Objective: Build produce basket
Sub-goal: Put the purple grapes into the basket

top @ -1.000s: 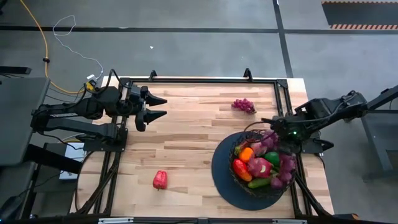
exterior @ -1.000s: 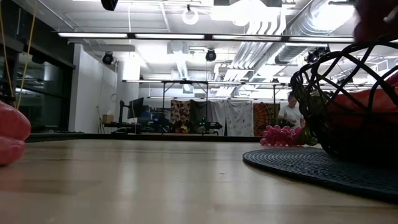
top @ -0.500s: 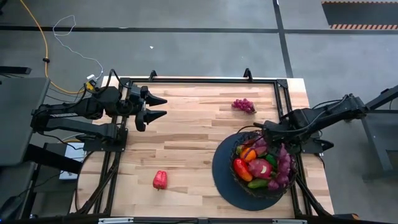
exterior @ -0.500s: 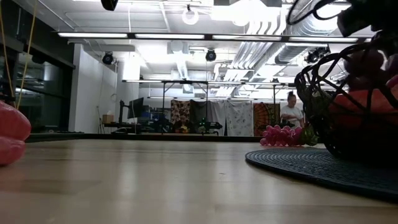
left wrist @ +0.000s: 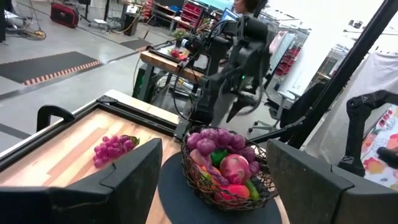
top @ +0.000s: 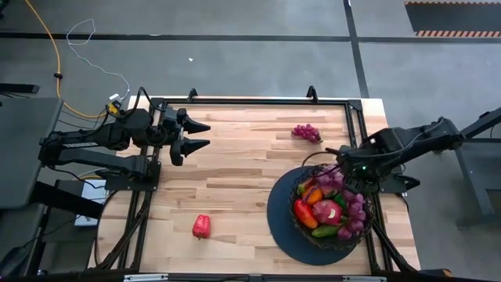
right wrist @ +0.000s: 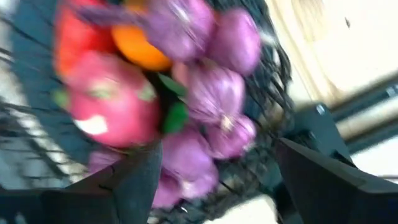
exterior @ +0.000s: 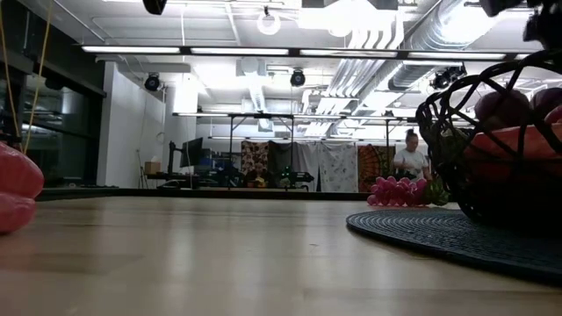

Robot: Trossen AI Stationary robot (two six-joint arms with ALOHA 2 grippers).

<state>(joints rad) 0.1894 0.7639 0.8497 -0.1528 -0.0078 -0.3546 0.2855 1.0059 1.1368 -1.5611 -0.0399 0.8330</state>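
Right gripper (top: 344, 166) above the basket (top: 301, 223) far rim, fingers apart, empty. Next: grape bunch (top: 307, 132) just beyond; lift clear of the rim first. Left gripper (top: 200, 135) waits far-left, fingers apart.

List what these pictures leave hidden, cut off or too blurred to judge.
- Low view: the basket is cut by the picture's edge, and its mesh hides most of the produce.
- Low view: the red pepper is cut off at the edge, with only part showing.
- Right wrist view: motion blur smears the purple onions and the dragon fruit.
- High view: the right gripper is dark against the basket rim, so its fingers cannot be judged.
- High view: the bottom layer of the basket is hidden under the upper fruit.
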